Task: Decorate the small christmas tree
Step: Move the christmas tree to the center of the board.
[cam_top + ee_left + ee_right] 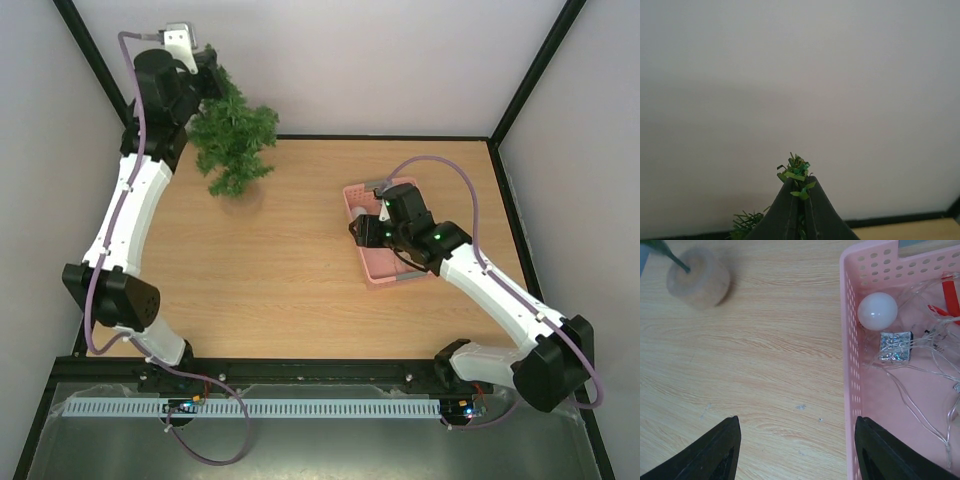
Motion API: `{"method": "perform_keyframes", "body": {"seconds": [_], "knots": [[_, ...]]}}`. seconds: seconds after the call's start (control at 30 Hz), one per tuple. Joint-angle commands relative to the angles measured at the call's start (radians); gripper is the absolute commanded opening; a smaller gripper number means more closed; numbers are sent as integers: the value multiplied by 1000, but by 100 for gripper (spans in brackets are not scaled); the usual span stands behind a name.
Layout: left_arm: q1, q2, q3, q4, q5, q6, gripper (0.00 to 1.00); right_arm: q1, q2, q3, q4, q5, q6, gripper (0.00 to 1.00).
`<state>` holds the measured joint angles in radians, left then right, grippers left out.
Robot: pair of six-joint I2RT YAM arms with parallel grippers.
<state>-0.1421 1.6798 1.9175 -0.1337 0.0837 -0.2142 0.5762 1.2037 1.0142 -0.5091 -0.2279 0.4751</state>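
- The small christmas tree [235,140] hung at the far left corner of the table [300,280], its round base [697,282] lifted off the wood.
- The left gripper [801,184] was clamped together on the tree's topmost sprig; green bristles showed between its closed tips.
- The right gripper [797,422] hung with its jaws apart and held nothing. One tip was over the table and the other over the pink basket [850,365], which held a white ball [877,311], a silver parcel [895,346] and thin wire lights [920,390].
- We judged the tree light and easily tipped on its small base, with soft, springy branches. The stiffer stem near the tip, or the base, seemed the surest hold.
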Motion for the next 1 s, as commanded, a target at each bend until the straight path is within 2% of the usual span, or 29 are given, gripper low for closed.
{"method": "perform_keyframes", "body": {"seconds": [0.0,0.23,0.43,0.47,0.53,0.7,0.83,0.97], "knots": [[-12,-117,-110,115,-12,8,2,4,-31,-20,0,23,-5,61],[-17,-270,-349,164,-27,-13,2,4,-35,-29,-4,31,-4,61],[-17,-301,-365,111,5,-24,3,4,-6,-21,-28,61,-1,61],[-17,-306,-365,104,10,-25,11,4,1,-23,-32,62,0,61],[-17,-320,-364,85,17,-32,35,4,13,-26,-36,68,7,62],[-17,-361,-366,18,39,-60,68,4,50,-64,-25,57,34,64],[-17,-413,-383,-88,65,-107,86,4,74,-111,-11,34,55,64],[-20,-534,-516,-155,99,-141,98,4,101,-156,13,-23,74,64]]}}
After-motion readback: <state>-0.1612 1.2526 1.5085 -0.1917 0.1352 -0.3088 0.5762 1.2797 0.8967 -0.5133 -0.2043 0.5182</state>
